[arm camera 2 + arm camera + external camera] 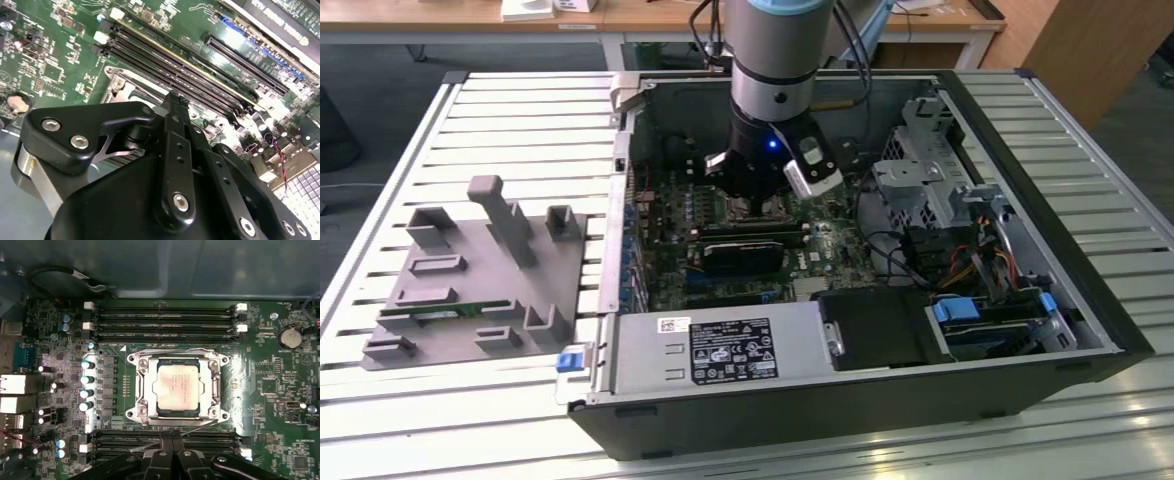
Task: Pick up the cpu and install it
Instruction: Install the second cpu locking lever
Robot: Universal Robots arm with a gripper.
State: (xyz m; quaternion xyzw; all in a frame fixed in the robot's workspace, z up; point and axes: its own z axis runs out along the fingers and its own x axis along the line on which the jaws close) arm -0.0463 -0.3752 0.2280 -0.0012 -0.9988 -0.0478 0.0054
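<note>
In the first wrist view the cpu sat in the motherboard socket at the centre of the frame, inside its metal frame. The gripper hung at the lower edge, its jaws closed together and empty, apart from the cpu. In the exterior view the arm reached down into the open computer case.

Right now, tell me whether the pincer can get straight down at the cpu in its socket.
Probably yes. The cpu lies bare in the open socket frame, nothing over it, and the arm hangs above that part of the board.
</note>
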